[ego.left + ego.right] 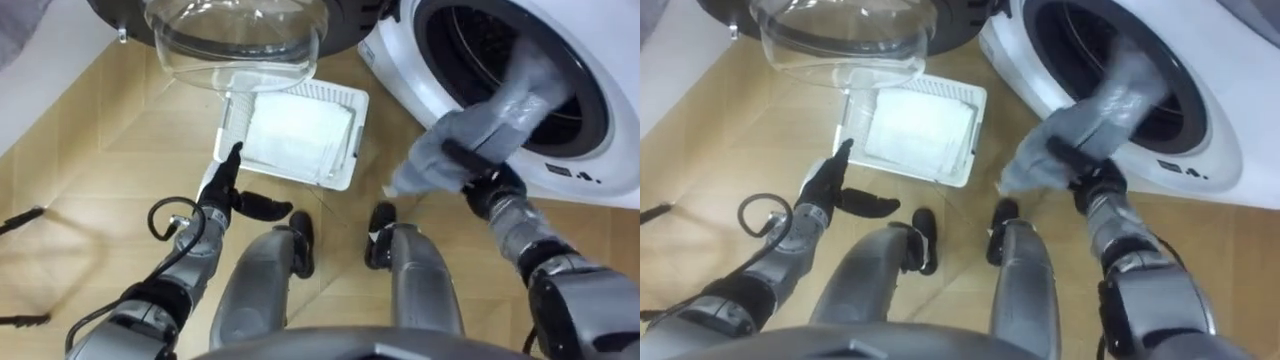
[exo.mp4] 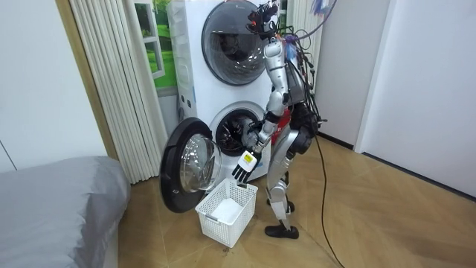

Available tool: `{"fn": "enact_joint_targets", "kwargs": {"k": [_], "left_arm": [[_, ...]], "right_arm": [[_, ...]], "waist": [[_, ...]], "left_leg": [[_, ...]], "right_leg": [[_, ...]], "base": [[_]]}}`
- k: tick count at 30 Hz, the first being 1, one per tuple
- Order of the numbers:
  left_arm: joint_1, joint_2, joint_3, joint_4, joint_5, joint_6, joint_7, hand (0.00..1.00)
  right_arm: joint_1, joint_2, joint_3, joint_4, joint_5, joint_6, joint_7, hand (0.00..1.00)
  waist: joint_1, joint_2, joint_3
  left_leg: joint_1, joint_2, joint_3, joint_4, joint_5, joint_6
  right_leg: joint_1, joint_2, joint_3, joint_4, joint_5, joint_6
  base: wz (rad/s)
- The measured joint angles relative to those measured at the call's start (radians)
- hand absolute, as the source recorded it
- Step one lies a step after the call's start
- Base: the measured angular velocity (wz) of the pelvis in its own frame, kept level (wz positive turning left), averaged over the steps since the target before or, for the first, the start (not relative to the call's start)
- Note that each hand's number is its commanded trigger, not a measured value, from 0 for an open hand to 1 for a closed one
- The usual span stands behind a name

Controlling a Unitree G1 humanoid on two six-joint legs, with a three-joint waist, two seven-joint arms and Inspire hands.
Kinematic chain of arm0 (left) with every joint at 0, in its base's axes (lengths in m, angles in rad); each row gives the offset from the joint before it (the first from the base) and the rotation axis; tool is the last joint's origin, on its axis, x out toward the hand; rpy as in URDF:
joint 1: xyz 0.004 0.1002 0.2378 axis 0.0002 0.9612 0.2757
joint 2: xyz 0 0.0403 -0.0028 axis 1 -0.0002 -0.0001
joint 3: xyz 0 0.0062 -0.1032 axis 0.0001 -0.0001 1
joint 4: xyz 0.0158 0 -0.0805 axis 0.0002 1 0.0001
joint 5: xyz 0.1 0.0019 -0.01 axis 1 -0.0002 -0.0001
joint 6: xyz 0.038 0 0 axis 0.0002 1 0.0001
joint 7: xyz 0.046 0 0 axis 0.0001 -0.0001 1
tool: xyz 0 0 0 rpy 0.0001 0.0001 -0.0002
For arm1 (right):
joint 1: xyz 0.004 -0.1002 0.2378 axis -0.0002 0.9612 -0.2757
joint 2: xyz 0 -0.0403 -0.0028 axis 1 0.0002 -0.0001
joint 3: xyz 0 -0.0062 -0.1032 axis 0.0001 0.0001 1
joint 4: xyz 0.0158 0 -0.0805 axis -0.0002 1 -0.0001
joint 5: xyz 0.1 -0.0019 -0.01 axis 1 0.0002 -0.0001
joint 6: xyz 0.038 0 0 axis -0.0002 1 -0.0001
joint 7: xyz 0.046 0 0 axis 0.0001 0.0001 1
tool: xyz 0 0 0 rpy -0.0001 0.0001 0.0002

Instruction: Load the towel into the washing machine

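A grey towel point(image 1: 470, 125) stretches from the lip of the washing machine's drum opening point(image 1: 470, 40) down toward the floor, its upper end inside the drum. My right hand point(image 1: 480, 168) is shut on the towel's lower part, just in front of the white machine front point(image 1: 600, 170). My left hand point(image 1: 222, 188) hangs open with straight fingers by the near corner of a white basket point(image 1: 358, 125). In the room view I stand bent toward the lower washing machine point(image 2: 234, 130), left hand point(image 2: 244, 165) above the basket point(image 2: 227, 216).
A white cloth point(image 1: 300, 135) lies in the basket on the wooden floor. The machine's round glass door point(image 1: 235, 40) stands open to my left, over the basket's far side. A second machine point(image 2: 230, 41) is stacked above. A grey bed point(image 2: 59, 201) stands at the room view's left.
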Motion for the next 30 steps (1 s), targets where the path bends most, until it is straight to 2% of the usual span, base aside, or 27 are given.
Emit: {"fn": "enact_joint_targets", "kwargs": {"k": [2, 5, 9, 10, 11, 12, 17, 20, 22, 26, 30], "left_arm": [[0.0, 0.005, -0.001, -0.002, 0.0, 0.0, 0.011, 0.0], [0.0, 0.015, -0.001, -0.011, 0.0, 0.002, 0.024, 0.0], [0.002, 0.019, 0.001, -0.014, 0.009, 0.002, 0.038, 0.0], [0.009, 0.026, 0.001, -0.024, 0.02, 0.002, 0.044, 0.0], [0.011, 0.029, 0.001, -0.026, 0.023, 0.002, 0.046, 0.0], [0.012, 0.034, 0.001, -0.025, 0.024, 0.002, 0.058, 0.0], [0.007, 0.034, 0.022, -0.028, 0.041, 0.002, 0.063, 0.0], [0.017, 0.037, 0.05, -0.028, 0.057, 0.006, 0.066, 0.0], [0.03, 0.039, 0.064, -0.028, 0.068, 0.014, 0.08, 0.0], [0.033, 0.039, 0.064, -0.029, 0.069, 0.021, 0.088, 0.0], [0.027, 0.035, 0.08, -0.039, 0.111, 0.022, 0.105, 0.0]], "right_arm": [[-0.009, -0.01, 0.001, -0.012, 0.041, 0.001, -0.019, 1.0], [-0.038, -0.015, 0.0, -0.043, 0.085, 0.032, -0.044, 1.0], [-0.089, -0.047, -0.002, -0.068, 0.211, 0.048, -0.072, 1.0], [-0.098, -0.059, -0.003, -0.091, 0.235, 0.063, -0.092, 1.0], [-0.103, -0.063, -0.003, -0.101, 0.25, 0.068, -0.098, 0.73], [-0.125, -0.063, -0.008, -0.107, 0.272, 0.077, -0.111, 0.0], [-0.199, -0.063, -0.116, -0.102, 0.442, 0.14, -0.153, 0.0], [-0.204, -0.063, -0.164, -0.099, 0.486, 0.145, -0.168, 0.0], [-0.216, -0.064, -0.197, -0.096, 0.491, 0.145, -0.194, 0.0], [-0.22, -0.064, -0.25, -0.095, 0.513, 0.144, -0.22, 0.0], [-0.227, -0.063, -0.317, -0.094, 0.535, 0.144, -0.294, 0.0]], "waist": [[0.001, -0.005, -0.0001], [0.0, -0.025, -0.0011], [-0.004, -0.036, -0.0013], [-0.006, -0.039, -0.0014], [-0.007, -0.043, -0.0017], [-0.021, -0.048, -0.0021], [-0.033, -0.066, -0.001], [-0.042, -0.067, -0.0009], [-0.048, -0.075, -0.0006], [-0.053, -0.077, -0.0003], [-0.054, -0.077, -0.0005]], "left_leg": [[0.0, -0.001, 0.0, 0.002, 0.0, 0.0], [-0.007, -0.004, 0.01, 0.003, 0.002, 0.004], [-0.022, -0.011, 0.013, 0.013, 0.006, 0.01], [-0.024, -0.014, 0.013, 0.015, 0.007, 0.011], [-0.025, -0.017, 0.015, 0.014, 0.007, 0.013], [-0.026, -0.022, 0.015, 0.015, 0.01, 0.017], [-0.03, -0.026, 0.017, 0.019, 0.017, 0.029], [-0.047, -0.023, 0.018, 0.024, 0.013, 0.037], [-0.051, -0.025, 0.028, 0.035, 0.008, 0.045], [-0.066, -0.026, 0.032, 0.056, 0.002, 0.054], [-0.066, -0.027, 0.037, 0.058, -0.004, 0.064]], "right_leg": [[0.001, -0.001, 0.0, 0.002, 0.0, 0.0], [-0.017, -0.003, 0.013, 0.017, -0.001, 0.001], [-0.037, -0.014, 0.014, 0.037, -0.001, 0.002], [-0.04, -0.018, 0.016, 0.042, -0.001, 0.003], [-0.044, -0.021, 0.019, 0.047, -0.002, 0.004], [-0.048, -0.028, 0.022, 0.057, -0.005, 0.007], [-0.048, -0.04, 0.021, 0.06, -0.002, 0.017], [-0.053, -0.042, 0.011, 0.058, 0.0, 0.023], [-0.06, -0.049, 0.014, 0.071, -0.003, 0.028], [-0.068, -0.056, 0.012, 0.085, -0.006, 0.035], [-0.062, -0.067, 0.004, 0.086, -0.009, 0.041]], "base": [[0.02], [-0.03], [0.04], [0.0], [0.04], [0.11], [0.1], [0.09], [-0.02], [0.03], [0.07]]}}
